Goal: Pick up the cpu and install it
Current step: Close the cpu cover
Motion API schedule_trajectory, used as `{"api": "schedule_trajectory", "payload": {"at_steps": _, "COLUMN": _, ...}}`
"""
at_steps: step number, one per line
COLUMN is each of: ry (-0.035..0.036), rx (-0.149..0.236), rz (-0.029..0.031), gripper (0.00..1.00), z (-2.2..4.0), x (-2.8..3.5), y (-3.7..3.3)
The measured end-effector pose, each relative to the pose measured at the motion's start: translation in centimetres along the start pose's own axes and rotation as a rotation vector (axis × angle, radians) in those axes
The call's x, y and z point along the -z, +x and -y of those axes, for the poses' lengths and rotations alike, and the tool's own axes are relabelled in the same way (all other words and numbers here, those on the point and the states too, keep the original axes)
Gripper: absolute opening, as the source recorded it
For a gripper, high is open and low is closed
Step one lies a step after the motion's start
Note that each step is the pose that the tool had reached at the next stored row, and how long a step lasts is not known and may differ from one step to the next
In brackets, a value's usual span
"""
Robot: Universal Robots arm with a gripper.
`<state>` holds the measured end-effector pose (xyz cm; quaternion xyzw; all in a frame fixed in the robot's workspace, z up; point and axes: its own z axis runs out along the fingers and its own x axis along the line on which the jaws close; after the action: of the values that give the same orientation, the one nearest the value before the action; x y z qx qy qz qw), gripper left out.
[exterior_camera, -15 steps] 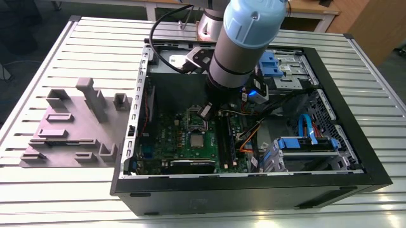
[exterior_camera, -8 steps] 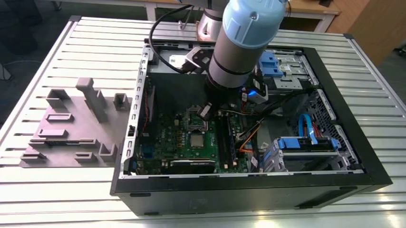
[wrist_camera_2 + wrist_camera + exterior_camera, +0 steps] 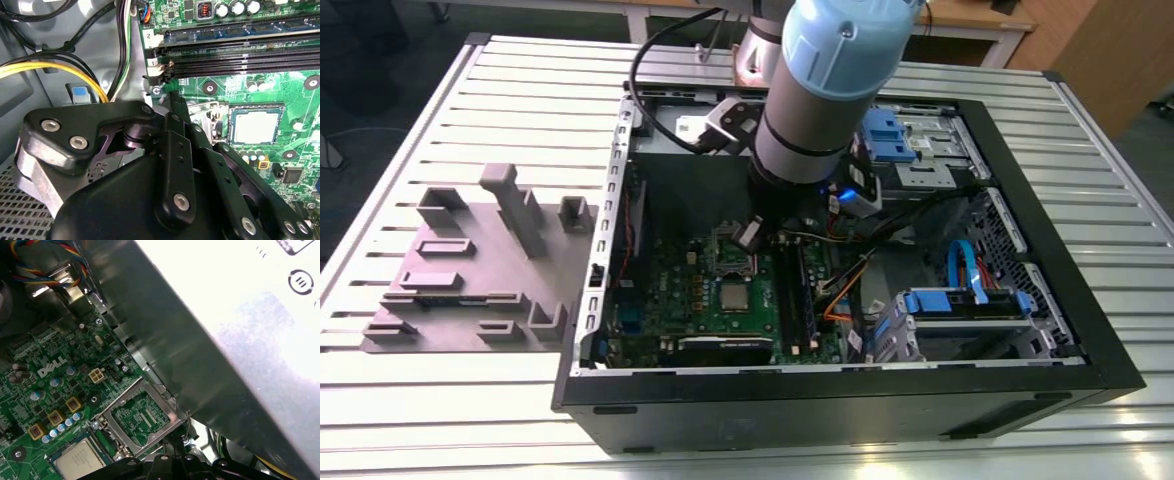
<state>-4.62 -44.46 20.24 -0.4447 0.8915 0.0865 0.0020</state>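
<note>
The cpu (image 3: 736, 297) lies flat in its socket on the green motherboard (image 3: 667, 290), silver top up. Both wrist views show the cpu (image 3: 256, 125) (image 3: 80, 463) seated there. The socket frame (image 3: 142, 415) stands hinged open beside it. My gripper (image 3: 747, 236) hangs inside the case just behind the socket, a little above the board. In the second wrist view my gripper (image 3: 173, 100) has its black fingers drawn together with nothing between them, the tips close to the raised frame's edge (image 3: 212, 120).
The open black computer case (image 3: 854, 385) walls me in. The grey power supply box (image 3: 225, 340) is close beside the gripper. Memory slots (image 3: 240, 50), yellow cables (image 3: 60, 70), and blue drive brackets (image 3: 967, 300) are nearby. A grey fixture block (image 3: 467, 270) stands at the exterior view's left.
</note>
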Motion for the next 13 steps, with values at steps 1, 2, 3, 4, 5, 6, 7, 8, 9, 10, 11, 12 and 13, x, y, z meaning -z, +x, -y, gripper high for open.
{"api": "schedule_trajectory", "payload": {"at_steps": 1, "ry": 0.0001, "rx": 0.000, "rz": -0.0004, "gripper": 0.10, "z": -0.01, "x": 0.13, "y": 0.02}}
{"api": "schedule_trajectory", "payload": {"at_steps": 2, "ry": 0.0001, "rx": 0.000, "rz": -0.0004, "gripper": 0.10, "z": -0.01, "x": 0.24, "y": 0.03}}
{"api": "schedule_trajectory", "payload": {"at_steps": 3, "ry": 0.0001, "rx": 0.000, "rz": -0.0005, "gripper": 0.10, "z": 0.00, "x": 0.36, "y": 0.05}}
{"api": "schedule_trajectory", "payload": {"at_steps": 4, "ry": 0.0001, "rx": 0.000, "rz": -0.0005, "gripper": 0.10, "z": 0.02, "x": 0.46, "y": 0.07}}
{"api": "schedule_trajectory", "payload": {"at_steps": 5, "ry": 0.0001, "rx": 0.000, "rz": -0.0003, "gripper": 0.10, "z": 0.04, "x": 0.53, "y": 0.11}}
{"api": "schedule_trajectory", "payload": {"at_steps": 6, "ry": 0.0000, "rx": 0.000, "rz": -0.0002, "gripper": 0.10, "z": 0.06, "x": 0.60, "y": 0.15}}
{"api": "schedule_trajectory", "payload": {"at_steps": 7, "ry": 0.0001, "rx": 0.000, "rz": -0.0002, "gripper": 0.10, "z": 0.11, "x": 0.65, "y": 0.21}}
{"api": "schedule_trajectory", "payload": {"at_steps": 8, "ry": 0.0001, "rx": 0.000, "rz": -0.0004, "gripper": 0.10, "z": 0.15, "x": 0.71, "y": 0.27}}
{"api": "schedule_trajectory", "payload": {"at_steps": 9, "ry": 0.0001, "rx": 0.000, "rz": -0.0004, "gripper": 0.10, "z": 0.19, "x": 0.76, "y": 0.34}}
{"api": "schedule_trajectory", "payload": {"at_steps": 10, "ry": 0.0002, "rx": 0.000, "rz": -0.0004, "gripper": 0.10, "z": 0.24, "x": 0.81, "y": 0.41}}
{"api": "schedule_trajectory", "payload": {"at_steps": 11, "ry": 0.0001, "rx": 0.000, "rz": -0.0004, "gripper": 0.10, "z": 0.29, "x": 0.86, "y": 0.48}}
{"api": "schedule_trajectory", "payload": {"at_steps": 12, "ry": 0.0002, "rx": 0.000, "rz": -0.0005, "gripper": 0.10, "z": 0.34, "x": 0.92, "y": 0.55}}
{"api": "schedule_trajectory", "payload": {"at_steps": 13, "ry": 0.0001, "rx": 0.000, "rz": -0.0004, "gripper": 0.10, "z": 0.39, "x": 0.98, "y": 0.62}}
